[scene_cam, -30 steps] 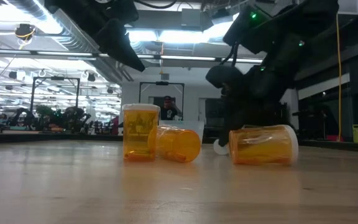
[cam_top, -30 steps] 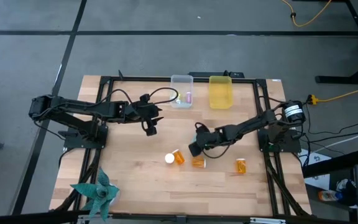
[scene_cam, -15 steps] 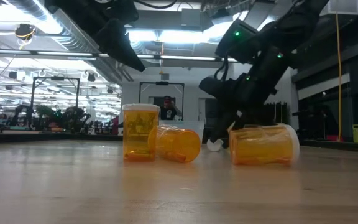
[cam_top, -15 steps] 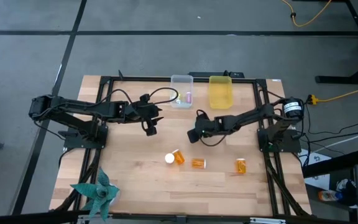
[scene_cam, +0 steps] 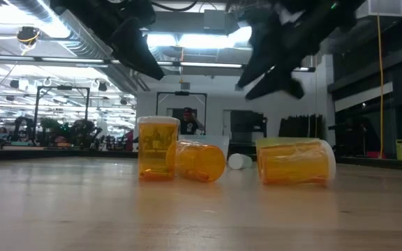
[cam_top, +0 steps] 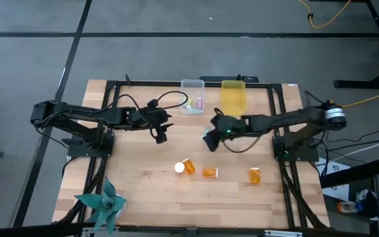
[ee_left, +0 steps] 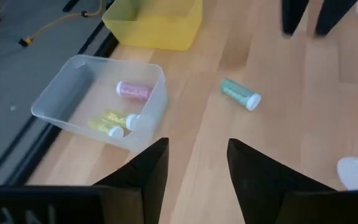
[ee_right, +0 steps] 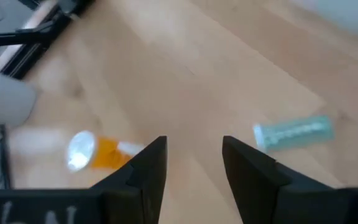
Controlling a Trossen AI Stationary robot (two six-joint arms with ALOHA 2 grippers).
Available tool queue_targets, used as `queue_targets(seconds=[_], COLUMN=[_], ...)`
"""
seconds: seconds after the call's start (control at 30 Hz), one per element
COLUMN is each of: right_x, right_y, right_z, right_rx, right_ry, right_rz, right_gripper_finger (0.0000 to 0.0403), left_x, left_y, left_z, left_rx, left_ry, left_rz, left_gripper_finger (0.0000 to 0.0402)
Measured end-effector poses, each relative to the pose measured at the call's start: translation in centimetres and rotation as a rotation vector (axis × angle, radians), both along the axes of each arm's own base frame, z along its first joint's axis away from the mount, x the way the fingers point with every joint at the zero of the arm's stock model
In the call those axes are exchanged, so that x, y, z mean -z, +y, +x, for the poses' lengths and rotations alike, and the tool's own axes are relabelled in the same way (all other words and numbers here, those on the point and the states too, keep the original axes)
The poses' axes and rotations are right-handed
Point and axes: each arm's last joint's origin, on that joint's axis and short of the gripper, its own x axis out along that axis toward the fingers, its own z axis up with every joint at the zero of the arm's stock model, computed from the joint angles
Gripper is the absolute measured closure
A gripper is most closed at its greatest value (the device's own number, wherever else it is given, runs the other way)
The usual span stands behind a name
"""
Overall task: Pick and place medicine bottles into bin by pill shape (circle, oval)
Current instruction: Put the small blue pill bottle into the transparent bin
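Amber bottles: three lie in a row on the wooden table (cam_top: 137, 191), well short of the bins; a fourth, white-capped, stands at the left end, the right one (cam_top: 254, 175) lies apart. None has moved since a second ago.
Teal vial: lies on its side (ee_left: 240, 94) on the wood between the amber row and the clear bin (cam_top: 192, 96).
Right gripper: (cam_top: 208, 137) fingers parted, holding nothing; a second ago it sat low beside the middle bottle, now lifted and drawn back toward the yellow bin (cam_top: 233, 97).
Left gripper: (cam_top: 159, 134) fingers apart, empty, left of the clear bin, unmoved.
Clear bin: holds a pink vial (ee_left: 133, 90) and two yellow ones (ee_left: 106, 124).
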Motion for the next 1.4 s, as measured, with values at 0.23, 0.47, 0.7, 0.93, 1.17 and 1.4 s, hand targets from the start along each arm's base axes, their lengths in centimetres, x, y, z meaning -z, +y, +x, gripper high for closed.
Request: queue_targets(seconds=[0.23,0.47,0.7,0.93,1.17,1.4], right_x=[-4.0,-5.4,-5.1,-4.5,-4.4,-4.1], right_y=[0.9,1.6,2.0,1.9,1.7,1.2], right_z=[-5.3,-9.9,-11.4,-11.6,-12.1,-13.4], right_rx=[0.004,0.237,0.331,0.353,0.389,0.502], right_ry=[0.045,0.11,0.169,0.188,0.208,0.27], right_rz=[-0.072,-0.265,-0.368,-0.421,-0.491,-0.578], right_gripper_finger=[0.0245,0.0245,0.0245,0.0245,0.0245,0.0245], left_x=[-0.5,-0.3,1.5,0.8,0.7,4.0], left_y=[0.0,-0.5,-0.7,-0.9,-0.7,-0.6], left_z=[0.4,3.0,5.7,9.6,13.6,15.1], left_rx=[-0.092,-0.049,-0.03,-0.005,-0.012,-0.044], left_ry=[-0.132,-0.296,-0.372,-0.285,-0.167,-0.098], left_rz=[-0.136,-0.187,-0.187,-0.185,-0.167,-0.197], left_gripper_finger=[0.0244,0.0244,0.0244,0.0244,0.0244,0.0244])
